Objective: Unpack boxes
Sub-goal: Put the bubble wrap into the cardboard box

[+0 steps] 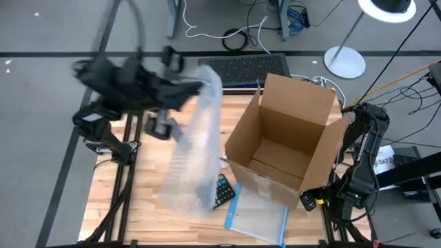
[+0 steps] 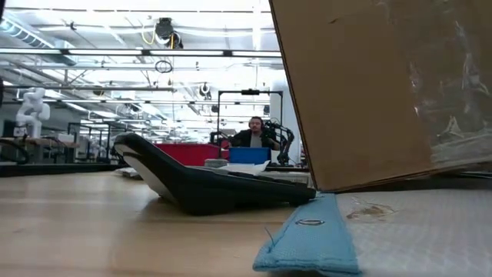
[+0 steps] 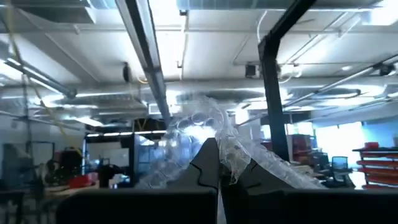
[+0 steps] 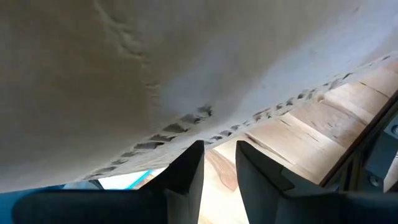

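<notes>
The open brown cardboard box (image 1: pixel 282 138) stands tilted at the table's right; in the low view its side (image 2: pixel 384 85) has one bottom edge raised off the wood. My right gripper (image 1: pixel 310 200) is at the box's near right corner, shut on cardboard (image 4: pixel 155 62). My left gripper (image 1: pixel 200 87) is raised high over the table's left half and is shut on a sheet of clear bubble wrap (image 1: pixel 196 151). The sheet hangs down beside the box. My left gripper pinches a bunched end of the bubble wrap (image 3: pixel 219 134) between its two fingers, which point slantwise upward. The sheet hangs slack below the gripper; whether its lower end (image 1: pixel 182 200) touches the table, I cannot tell. My right gripper pinches a raw corrugated edge of the box (image 4: pixel 211 127) at the fingertips (image 4: pixel 189 158), coming steeply from above at the near right corner. Flap or wall, I cannot tell. The box sits tilted in this hold.
A small black device (image 1: pixel 222 189) and a clear pouch with a blue edge (image 1: pixel 256 215) lie at the near edge in front of the box. A black grille-topped unit (image 1: pixel 241 69) sits at the far edge. A person (image 2: pixel 254 137) sits far behind the table.
</notes>
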You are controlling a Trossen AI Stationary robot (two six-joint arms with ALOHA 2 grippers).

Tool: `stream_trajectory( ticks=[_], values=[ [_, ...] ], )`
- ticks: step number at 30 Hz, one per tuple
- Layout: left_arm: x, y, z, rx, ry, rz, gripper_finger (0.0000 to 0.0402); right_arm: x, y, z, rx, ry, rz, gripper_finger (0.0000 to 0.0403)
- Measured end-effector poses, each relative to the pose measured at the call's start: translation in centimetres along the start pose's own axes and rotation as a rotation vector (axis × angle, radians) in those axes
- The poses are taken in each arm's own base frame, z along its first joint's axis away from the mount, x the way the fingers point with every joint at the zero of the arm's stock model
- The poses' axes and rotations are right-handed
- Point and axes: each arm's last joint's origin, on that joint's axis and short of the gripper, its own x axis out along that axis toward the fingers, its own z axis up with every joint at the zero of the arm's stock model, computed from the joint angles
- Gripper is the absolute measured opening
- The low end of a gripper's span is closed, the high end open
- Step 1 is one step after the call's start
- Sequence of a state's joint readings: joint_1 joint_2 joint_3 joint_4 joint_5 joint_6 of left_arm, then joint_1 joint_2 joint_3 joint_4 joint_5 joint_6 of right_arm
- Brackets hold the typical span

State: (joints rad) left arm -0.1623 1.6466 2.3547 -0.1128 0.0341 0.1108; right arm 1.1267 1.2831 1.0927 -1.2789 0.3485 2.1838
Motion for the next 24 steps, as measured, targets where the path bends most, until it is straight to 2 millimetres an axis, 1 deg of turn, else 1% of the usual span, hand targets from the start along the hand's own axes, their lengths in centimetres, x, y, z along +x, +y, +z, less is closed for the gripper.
stream_trajectory(
  ticks=[3, 4, 6, 8, 12, 16, 20, 22, 24],
  values=[
    [1.2, 0.8, -2.1, -0.004, 0.018, -0.014, 0.0000, 0.0, 0.0, 0.0, 0.001, -0.011, 0.009, 0.0084],
    [1.5, 1.3, -2.9, -0.007, 0.056, -0.003, 0.0000, 0.0, 0.1, 0.0, 0.002, -0.013, 0.011, 0.0084],
    [2.0, 2.6, -5.3, -0.043, 0.167, 0.030, 0.0000, 0.0, 0.1, 0.0, 0.004, -0.012, 0.015, 0.0084],
    [2.4, 4.0, -8.1, -0.080, 0.297, 0.074, 0.0000, 0.0, 0.2, 0.0, 0.006, -0.009, 0.021, 0.0084],
    [3.3, 6.4, -15.0, -0.193, 0.528, 0.089, 0.0000, 0.0, 0.3, -0.1, 0.006, -0.001, 0.032, 0.0084],
    [3.8, 7.5, -20.1, -0.339, 0.661, 0.040, 0.0000, 0.0, 0.4, -0.2, 0.014, 0.013, 0.046, 0.0084],
    [3.3, 8.3, -25.0, -0.432, 0.851, 0.079, 0.0000, -0.8, 0.9, -0.2, 0.026, 0.030, 0.074, 0.0084],
    [2.9, 8.5, -25.9, -0.444, 0.904, 0.094, 0.0000, -1.7, 1.2, 0.1, 0.026, 0.011, 0.100, 0.0084],
    [2.8, 8.4, -26.3, -0.451, 0.934, 0.079, 0.0000, -3.1, 1.7, 0.5, 0.017, -0.037, 0.134, 0.0084]
  ],
)
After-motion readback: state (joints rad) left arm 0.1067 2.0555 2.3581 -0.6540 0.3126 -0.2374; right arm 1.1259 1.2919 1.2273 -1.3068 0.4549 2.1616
